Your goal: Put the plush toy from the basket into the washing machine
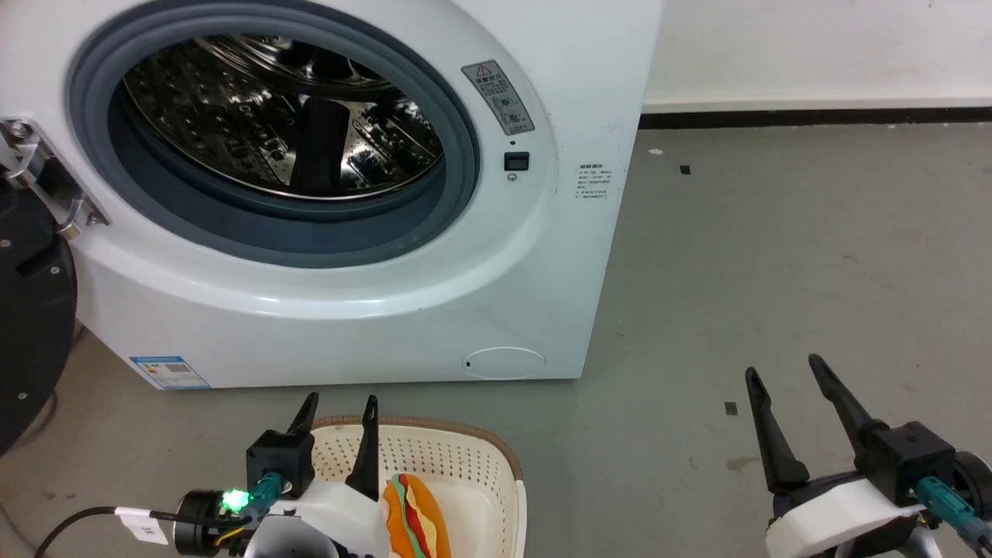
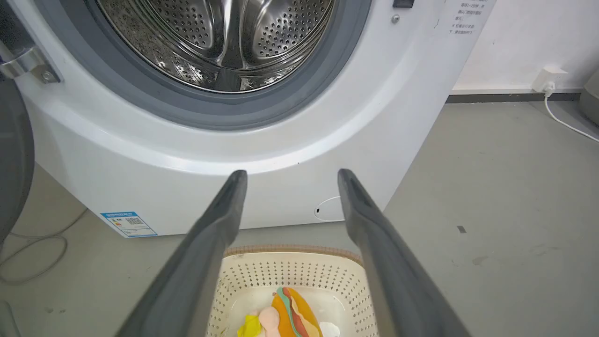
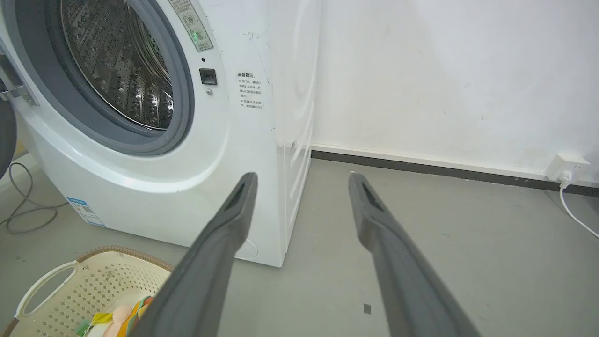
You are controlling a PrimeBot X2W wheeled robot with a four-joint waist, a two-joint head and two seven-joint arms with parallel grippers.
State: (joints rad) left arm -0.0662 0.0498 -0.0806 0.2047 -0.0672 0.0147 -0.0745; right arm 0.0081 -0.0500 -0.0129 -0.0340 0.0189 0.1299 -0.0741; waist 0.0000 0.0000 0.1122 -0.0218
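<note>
warning sticker (image 1: 500, 97) on washing machine (image 1: 349, 325), unreadable

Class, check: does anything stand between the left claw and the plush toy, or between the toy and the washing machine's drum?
Nothing visible does. The open left claw hovers over the basket, where the plush toy lies uncovered. The washing machine has its door swung aside, its porthole unblocked.

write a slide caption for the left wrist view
Open left claw poised over the toy in the basket, facing the open washer.
</note>
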